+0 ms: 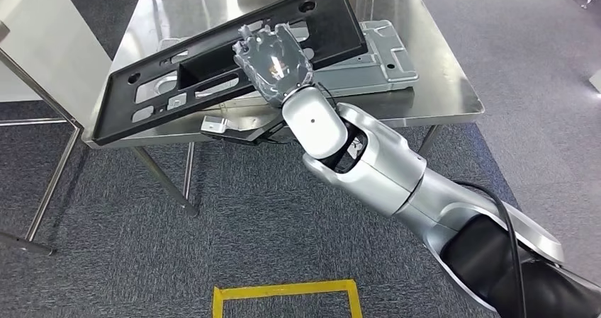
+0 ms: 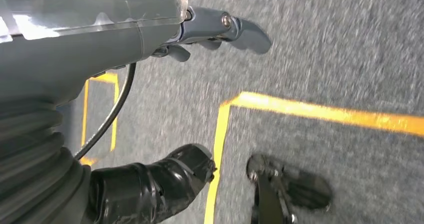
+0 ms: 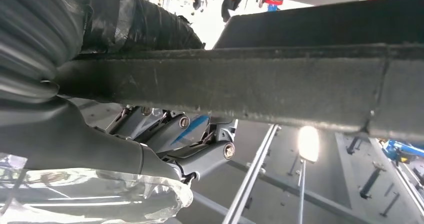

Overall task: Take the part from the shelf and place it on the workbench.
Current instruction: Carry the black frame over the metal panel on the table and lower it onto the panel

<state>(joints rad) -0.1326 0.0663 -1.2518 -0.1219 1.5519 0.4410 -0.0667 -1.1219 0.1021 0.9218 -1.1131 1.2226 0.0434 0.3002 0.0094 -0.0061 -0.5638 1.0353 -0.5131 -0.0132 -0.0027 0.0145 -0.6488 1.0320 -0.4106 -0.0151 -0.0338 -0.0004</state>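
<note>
Right hand point(image 1: 273, 61) is the one doing the work: I have it reached forward from the lower right, fingers wrapped over the near long edge of the black part point(image 1: 177, 74), well right of the middle of its length. In the right wrist view the fingers point(image 3: 200, 151) curl under the part's thick dark rim point(image 3: 240, 84), so I read that as a firm hold, not a resting touch.

Left hand point(image 2: 220, 29) hangs at my side over the grey carpet and a yellow floor line point(image 2: 320, 112); its fingers look loosely extended with nothing in them, so it plays no role here.

From the hand, the part's long axis runs from lower left to upper right across the head view, tilted, with the left end reaching just to the front left corner of the steel workbench point(image 1: 453, 84) and the right end lying over the tabletop. I cannot tell whether that far end touches the surface yet.

Beyond the hand, a silver metal plate point(image 1: 386, 56) lies flat on the bench, partly under the black part. My judgement: lowering needs the left end kept over the table, or it will tip off once released.
</note>
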